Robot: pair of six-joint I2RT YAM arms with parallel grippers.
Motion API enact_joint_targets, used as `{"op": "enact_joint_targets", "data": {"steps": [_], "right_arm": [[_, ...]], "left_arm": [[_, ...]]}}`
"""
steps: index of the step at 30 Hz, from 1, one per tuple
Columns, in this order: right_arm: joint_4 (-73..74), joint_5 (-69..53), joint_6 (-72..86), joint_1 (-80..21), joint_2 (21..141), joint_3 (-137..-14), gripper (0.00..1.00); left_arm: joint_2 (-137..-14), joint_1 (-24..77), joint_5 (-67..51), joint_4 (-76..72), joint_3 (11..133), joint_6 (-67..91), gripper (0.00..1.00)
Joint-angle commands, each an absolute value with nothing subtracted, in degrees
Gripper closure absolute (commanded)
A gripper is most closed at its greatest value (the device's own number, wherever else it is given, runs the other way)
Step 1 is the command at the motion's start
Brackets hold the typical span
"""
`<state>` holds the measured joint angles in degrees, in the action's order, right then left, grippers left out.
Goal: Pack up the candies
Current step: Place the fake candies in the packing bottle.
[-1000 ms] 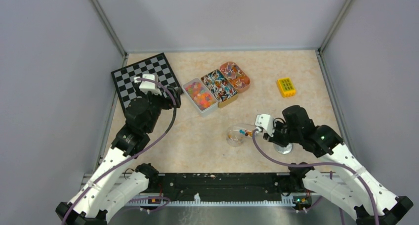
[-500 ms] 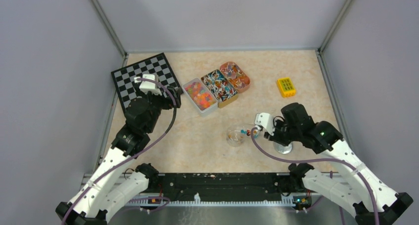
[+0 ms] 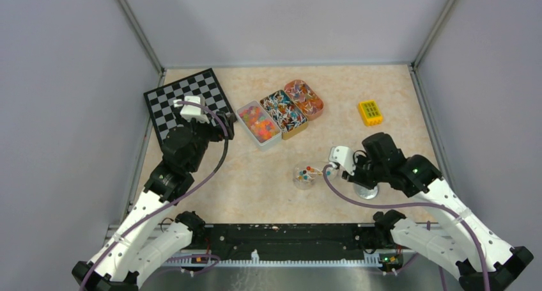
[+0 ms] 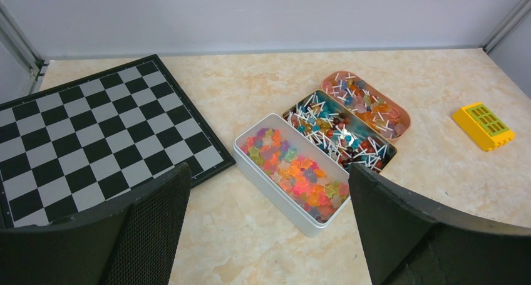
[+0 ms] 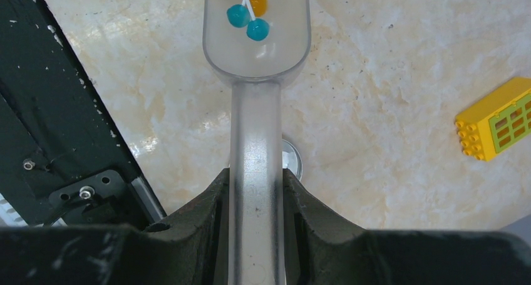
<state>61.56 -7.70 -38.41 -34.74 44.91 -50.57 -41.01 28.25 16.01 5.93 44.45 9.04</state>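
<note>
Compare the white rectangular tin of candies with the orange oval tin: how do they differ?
The white rectangular tin has straight sides; the orange oval tin has rounded ends. The white tin holds star-shaped gummy candies without sticks; the orange tin holds round candies on white sticks. The white tin lies nearest the black-and-white chessboard; the orange tin lies nearest the yellow block. Both are open and filled, with a third tin between them.

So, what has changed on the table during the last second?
The right jaws, shut on the clear scoop, turned it slightly, and the lollipops in it slid away from the handle. Nothing was taken or released. The open left jaws, candy boxes, chessboard and yellow block stayed as they were.
</note>
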Motion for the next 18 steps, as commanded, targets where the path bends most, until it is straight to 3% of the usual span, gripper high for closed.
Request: {"op": "enact_joint_targets", "data": {"steps": [1,18], "right_arm": [[61.4,-7.1,-38.7,-35.2,44.6,-52.7,1.0],[62.7,-5.7,-38.3,-35.6,45.6,-53.7,1.0]], "left_arm": [[-41.0,28.6,16.5,2.6,44.2,9.1,0.01],[-41.4,28.6,16.4,2.6,44.2,9.1,0.01]]}}
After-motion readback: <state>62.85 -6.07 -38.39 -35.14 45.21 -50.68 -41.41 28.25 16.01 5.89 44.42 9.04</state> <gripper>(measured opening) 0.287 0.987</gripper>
